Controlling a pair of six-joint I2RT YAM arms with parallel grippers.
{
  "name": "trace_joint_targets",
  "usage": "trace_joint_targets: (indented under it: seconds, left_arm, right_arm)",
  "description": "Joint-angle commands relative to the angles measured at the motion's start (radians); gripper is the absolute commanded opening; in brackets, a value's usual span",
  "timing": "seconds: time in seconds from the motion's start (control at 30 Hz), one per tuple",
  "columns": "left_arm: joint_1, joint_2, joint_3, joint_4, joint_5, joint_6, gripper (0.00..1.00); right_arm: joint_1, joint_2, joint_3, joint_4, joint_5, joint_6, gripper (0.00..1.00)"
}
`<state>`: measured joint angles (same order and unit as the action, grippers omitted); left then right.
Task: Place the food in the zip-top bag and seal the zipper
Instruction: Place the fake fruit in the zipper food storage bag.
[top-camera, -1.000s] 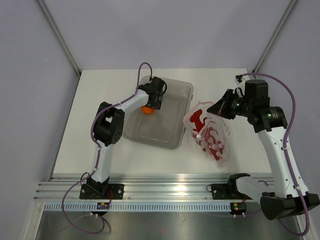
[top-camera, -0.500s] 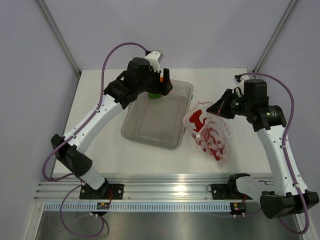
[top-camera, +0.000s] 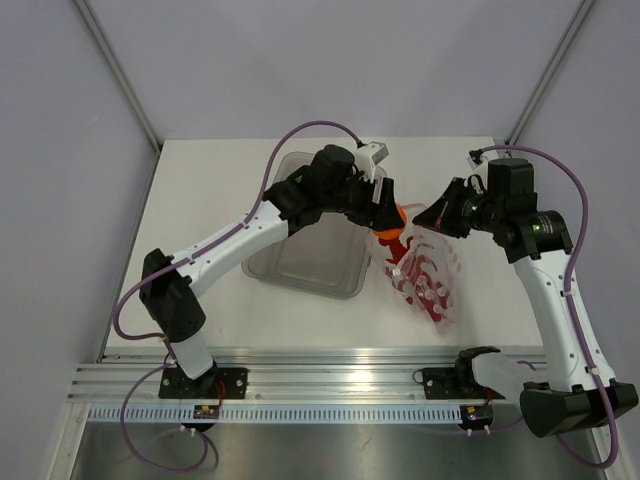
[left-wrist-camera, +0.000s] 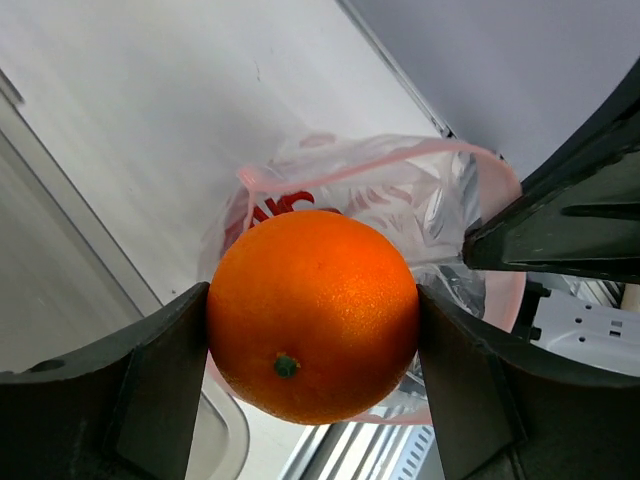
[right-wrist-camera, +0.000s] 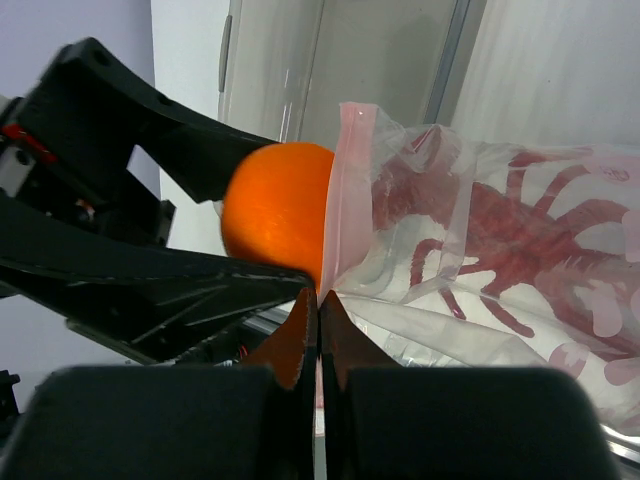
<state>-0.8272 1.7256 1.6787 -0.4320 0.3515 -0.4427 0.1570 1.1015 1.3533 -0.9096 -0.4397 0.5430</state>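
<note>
My left gripper (left-wrist-camera: 312, 335) is shut on the orange fruit (left-wrist-camera: 312, 315), one finger on each side of it. It holds the fruit (top-camera: 398, 214) in the air at the open mouth of the zip-top bag (top-camera: 428, 280). The bag's pinkish zipper (left-wrist-camera: 400, 148) curves just behind the fruit. My right gripper (right-wrist-camera: 318, 300) is shut on the zipper strip (right-wrist-camera: 348, 190) and holds that edge up. Red lobster (right-wrist-camera: 520, 230) shapes are printed on the bag's clear plastic. In the right wrist view the fruit (right-wrist-camera: 275, 215) sits just outside the strip.
A rigid clear tray (top-camera: 305, 250) stands left of the bag, under my left forearm. The bag's lower end rests on the white table (top-camera: 200, 200) near the front right. A metal rail (top-camera: 330, 380) runs along the near edge.
My left arm has swung right from the tray's far end to the bag's mouth, carrying the orange fruit. The right arm and the bag have stayed put.
</note>
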Motion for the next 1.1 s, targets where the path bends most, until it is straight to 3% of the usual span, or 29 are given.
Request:
trace_joint_targets:
  seconds: [0.0, 0.13, 0.27, 0.37, 0.67, 0.77, 0.93, 1.07]
  left_arm:
    - [-0.021, -0.005, -0.008, 0.111, 0.056, -0.065, 0.39]
    - [-0.024, -0.006, -0.034, 0.157, 0.09, -0.112, 0.47]
    - [-0.03, -0.006, -0.034, 0.165, 0.121, -0.122, 0.86]
    - [-0.03, -0.014, -0.034, 0.15, 0.115, -0.1, 0.93]
    - [-0.015, -0.069, -0.037, 0.075, 0.04, 0.007, 0.97]
    - [0.026, -0.132, -0.091, 0.068, 0.041, 0.053, 0.89]
    - [0.193, -0.208, -0.246, 0.107, 0.029, 0.067, 0.78]
    - [0.257, -0.086, -0.166, 0.003, -0.179, 0.062, 0.8]
  right_arm:
    - [0.007, -0.023, 0.032, 0.046, -0.028, 0.002, 0.0]
    - [0.007, -0.023, 0.03, 0.051, -0.033, 0.005, 0.0]
    - [0.007, -0.025, 0.03, 0.051, -0.036, 0.008, 0.0]
    - [0.007, -0.031, 0.029, 0.045, -0.031, 0.012, 0.0]
    - [0.007, -0.048, 0.02, 0.037, -0.024, 0.017, 0.0]
    - [0.007, -0.055, 0.018, 0.028, -0.024, 0.015, 0.0]
    - [0.007, -0.075, 0.004, 0.028, -0.017, 0.018, 0.0]
    - [0.007, -0.066, 0.001, 0.029, -0.024, 0.018, 0.0]
